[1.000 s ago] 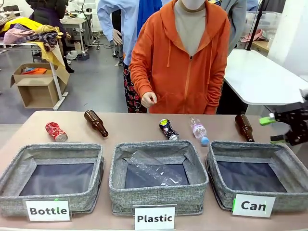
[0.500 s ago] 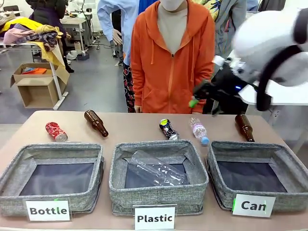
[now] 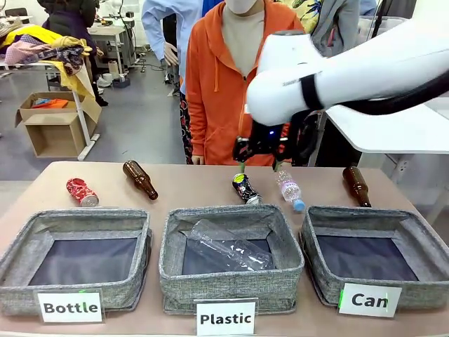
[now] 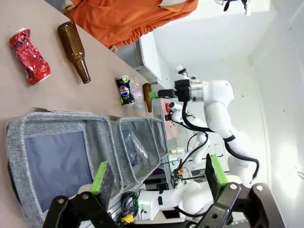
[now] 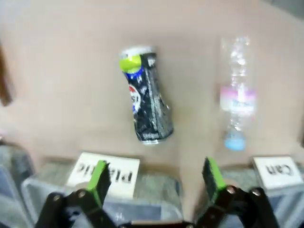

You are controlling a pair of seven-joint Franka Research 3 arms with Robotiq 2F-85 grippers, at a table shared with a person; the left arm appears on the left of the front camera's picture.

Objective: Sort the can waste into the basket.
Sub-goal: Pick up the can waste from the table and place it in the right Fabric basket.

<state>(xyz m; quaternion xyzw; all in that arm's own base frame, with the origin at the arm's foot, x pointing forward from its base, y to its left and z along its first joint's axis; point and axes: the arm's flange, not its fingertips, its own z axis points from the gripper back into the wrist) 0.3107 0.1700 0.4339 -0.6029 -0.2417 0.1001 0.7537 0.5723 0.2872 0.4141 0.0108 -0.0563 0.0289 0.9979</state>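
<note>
The black can [image 3: 245, 188] with green-yellow print lies on its side at the far middle of the table, behind the "Plastic" bin. My right gripper [image 3: 259, 163] hangs open just above it; in the right wrist view the can [image 5: 146, 100] lies beyond the open gripper [image 5: 156, 175], apart from both fingers. The crushed red can [image 3: 82, 192] lies at the far left. The grey basket [image 3: 365, 214] labelled "Can" stands at the near right with nothing in it. In the left wrist view my left gripper [image 4: 158, 172] is open and holds nothing; the red can [image 4: 29, 56] lies far ahead.
Two brown bottles [image 3: 140, 180] [image 3: 356, 185] and a clear plastic bottle [image 3: 290, 190] lie along the far side. The "Plastic" bin [image 3: 231, 214] holds a clear bottle; the "Bottle" bin [image 3: 77, 217] stands left. A person in an orange hoodie [image 3: 210, 91] stands at the far edge.
My right arm has swung in from the right edge across the table and now hovers over the black can. Its jaws stayed open. The cans and bottles have not moved.
</note>
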